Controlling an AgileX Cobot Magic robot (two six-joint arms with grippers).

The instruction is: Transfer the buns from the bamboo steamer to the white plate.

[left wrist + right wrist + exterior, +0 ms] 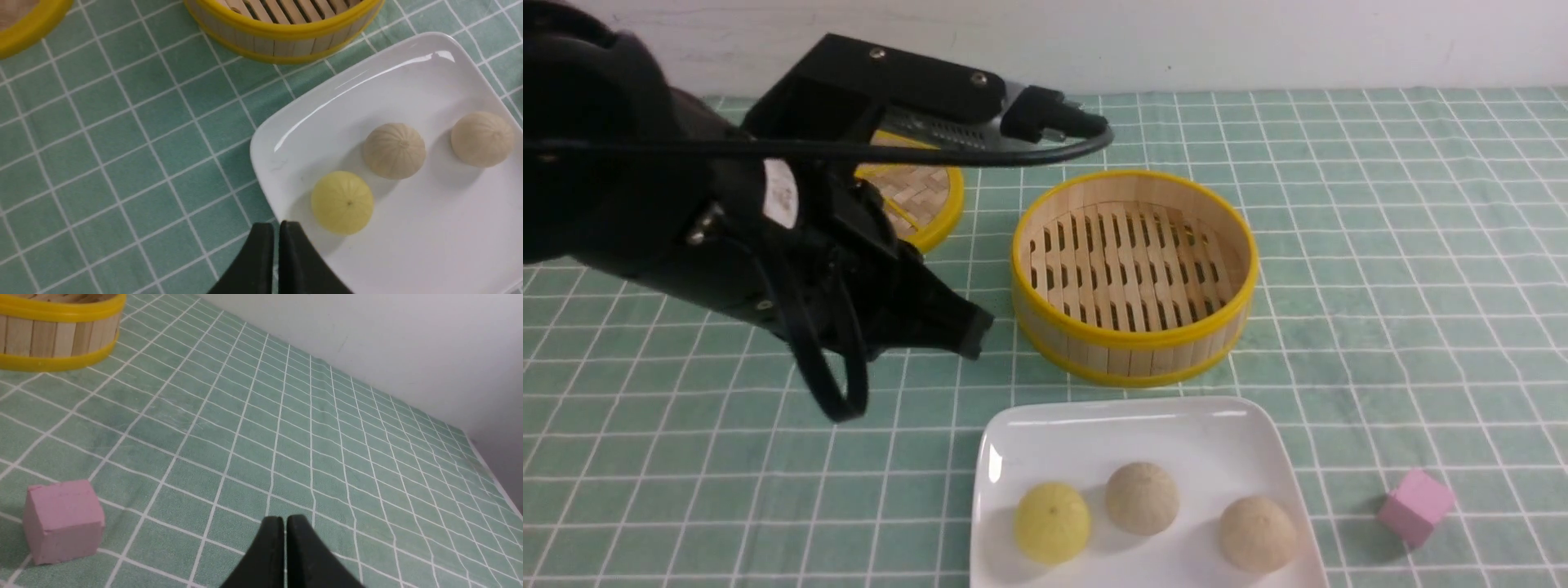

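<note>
The bamboo steamer (1131, 359) has its slatted floor fully exposed. At its 6 o'clock on the bench (1380, 245), the white plate (1094, 441) carries the yellow bun (1052, 523), a grey-tan bun (1142, 498) and the cream-beige bun (1258, 535). All three buns sit dome up; being round, they have no long axis. The yellow bun lies at 5 o'clock from the left pincer (276, 228). That pincer's jaws are narrow and grip nothing, and the same applies to the right pincer (284, 524).

3 buns (1052, 523) (1142, 498) (1258, 533) lie on the plate (1094, 433), before the steamer (1131, 355) (cube (1415, 506) right of plate).
</note>
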